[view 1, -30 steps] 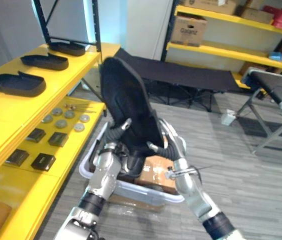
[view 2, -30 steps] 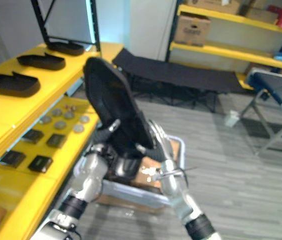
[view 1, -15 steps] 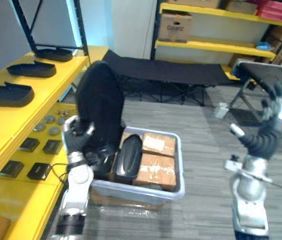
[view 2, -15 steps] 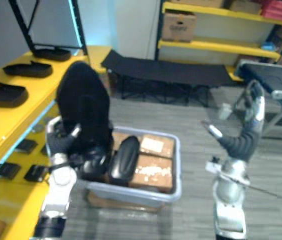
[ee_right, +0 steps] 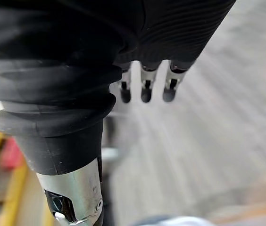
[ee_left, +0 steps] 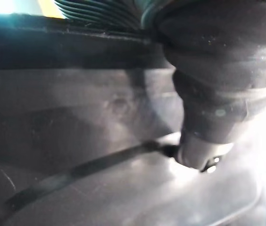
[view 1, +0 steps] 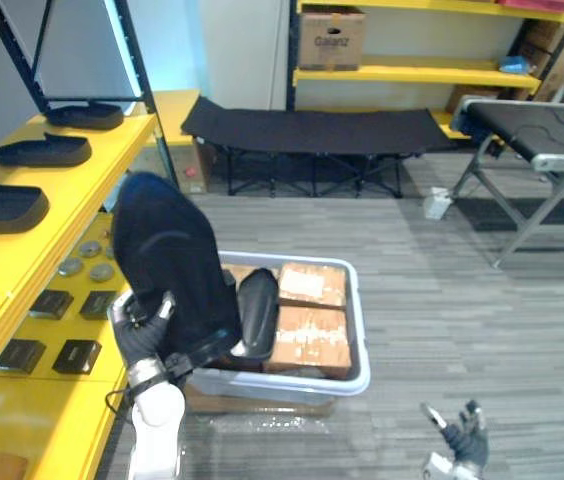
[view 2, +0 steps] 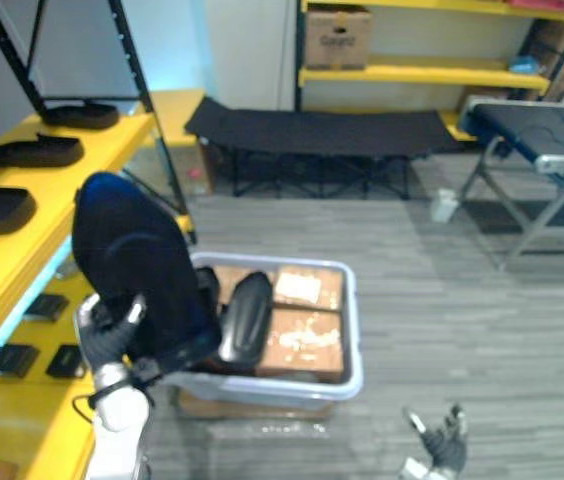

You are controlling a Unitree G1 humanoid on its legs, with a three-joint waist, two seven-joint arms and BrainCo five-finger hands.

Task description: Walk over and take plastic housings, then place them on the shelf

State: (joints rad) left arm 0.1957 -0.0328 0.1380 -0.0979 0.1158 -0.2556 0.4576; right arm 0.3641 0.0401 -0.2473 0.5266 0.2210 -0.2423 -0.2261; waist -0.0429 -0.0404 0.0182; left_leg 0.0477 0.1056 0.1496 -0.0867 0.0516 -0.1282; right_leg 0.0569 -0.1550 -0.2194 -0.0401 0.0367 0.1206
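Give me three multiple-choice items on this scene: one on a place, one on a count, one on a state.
1. The left robot hand grips a large housing. Where does the second housing nearest it lie?
A) in the bin beside the cardboard boxes
B) on a chair
C) on a trolley

2. How many shelved housings lie on the top yellow shelf?
A) one
B) three
C) five

3. What state is the right robot hand in?
A) shut on a box
B) shut on a tool
C) open, holding nothing

Answers:
1 A: it leans among the boxes inside the bin's rim.
2 B: three lie in a row along the shelf.
3 C: its fingers are spread, with nothing between them.
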